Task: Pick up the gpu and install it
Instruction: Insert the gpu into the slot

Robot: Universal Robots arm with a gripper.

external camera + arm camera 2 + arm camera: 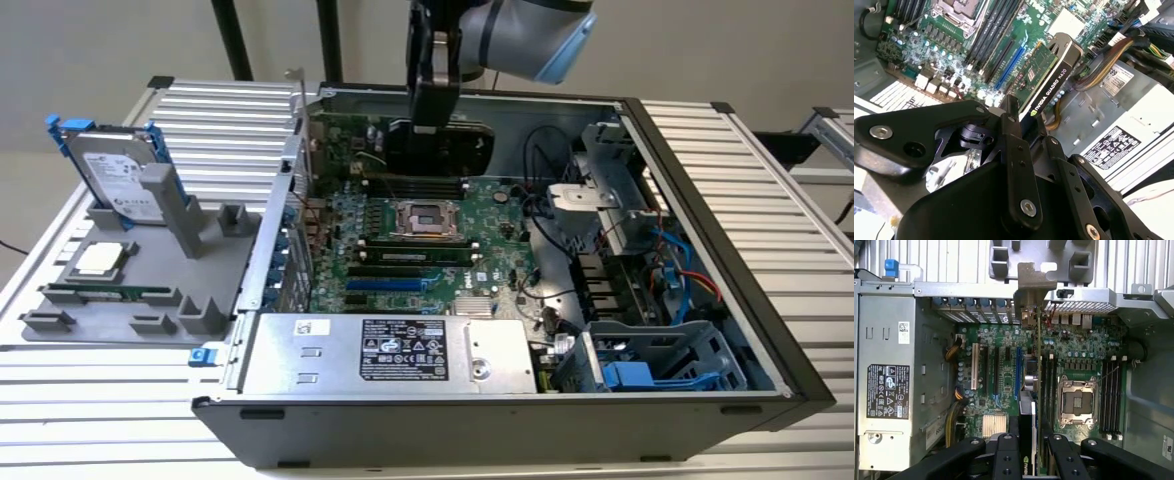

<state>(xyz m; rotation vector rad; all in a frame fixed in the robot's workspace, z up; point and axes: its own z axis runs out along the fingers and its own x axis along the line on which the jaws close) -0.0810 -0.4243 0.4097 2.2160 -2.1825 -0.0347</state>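
I have the gpu (447, 150) up in the air at the top middle of the exterior view, over the far end of the open computer case (507, 430). The gripper (437, 118) is closed tight on it. In the second wrist view its fingers (1013, 131) pinch one thin edge of the card.

That is my worry. I think the card could tip or slide in such a small hold. Its silver end bracket (1030, 285) looks near the case's back wall and could bump it. If the card goes down crooked, it may miss the blue slot (1018, 370) and scrape the motherboard (340, 240).

The case lies on a ribbed metal table (761, 150). At the exterior view's left, a grey holder (80, 330) has a hard drive (114, 175) standing in it. A plain pale wall is behind.
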